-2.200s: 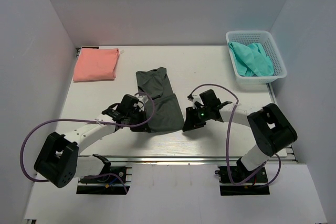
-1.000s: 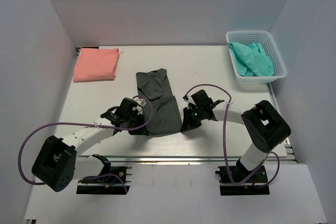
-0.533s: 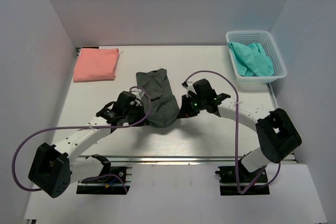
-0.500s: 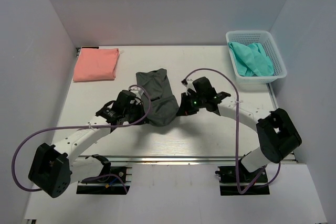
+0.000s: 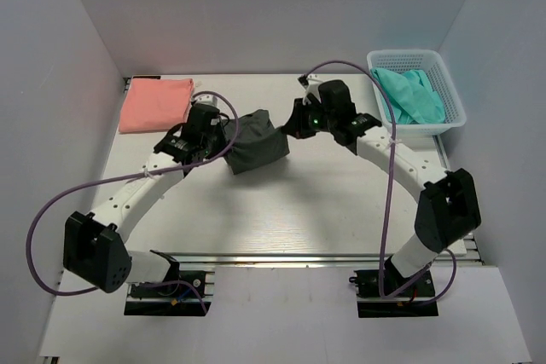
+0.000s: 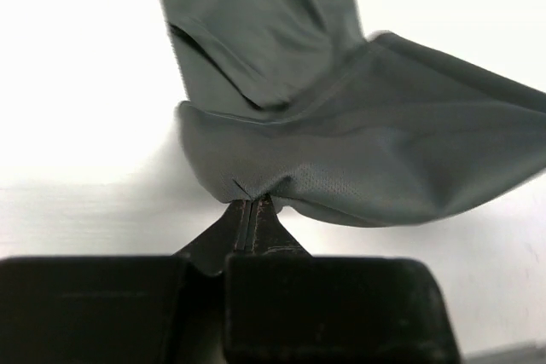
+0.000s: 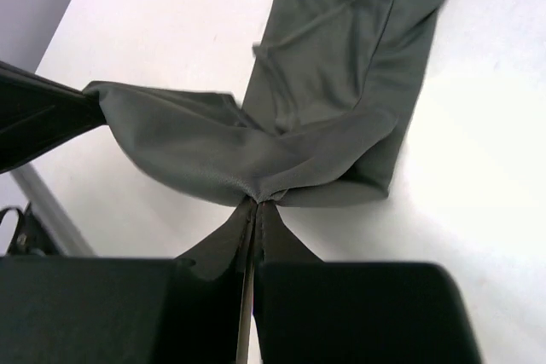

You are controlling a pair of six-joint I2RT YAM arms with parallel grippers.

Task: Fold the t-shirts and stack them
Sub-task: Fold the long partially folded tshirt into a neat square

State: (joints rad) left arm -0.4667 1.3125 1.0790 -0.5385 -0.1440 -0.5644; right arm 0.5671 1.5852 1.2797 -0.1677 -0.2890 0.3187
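Observation:
The dark charcoal grey t-shirt (image 5: pixel 254 141) is lifted at its near edge and doubled over towards the back of the table. My left gripper (image 5: pixel 223 132) is shut on its left corner (image 6: pixel 247 189). My right gripper (image 5: pixel 290 125) is shut on its right corner (image 7: pixel 260 192). The far part of the shirt (image 7: pixel 341 49) still lies flat on the table. A folded salmon pink t-shirt (image 5: pixel 155 104) lies at the back left. Teal green t-shirts (image 5: pixel 408 95) lie bunched in the basket.
A white lattice basket (image 5: pixel 452 106) stands at the back right corner. White walls close in the table (image 5: pixel 281 210) on the left, back and right. Purple cables loop off both arms.
Both grippers have lifted the near edge of the grey t-shirt and carried it away from the arm bases towards the back, folding it over itself.

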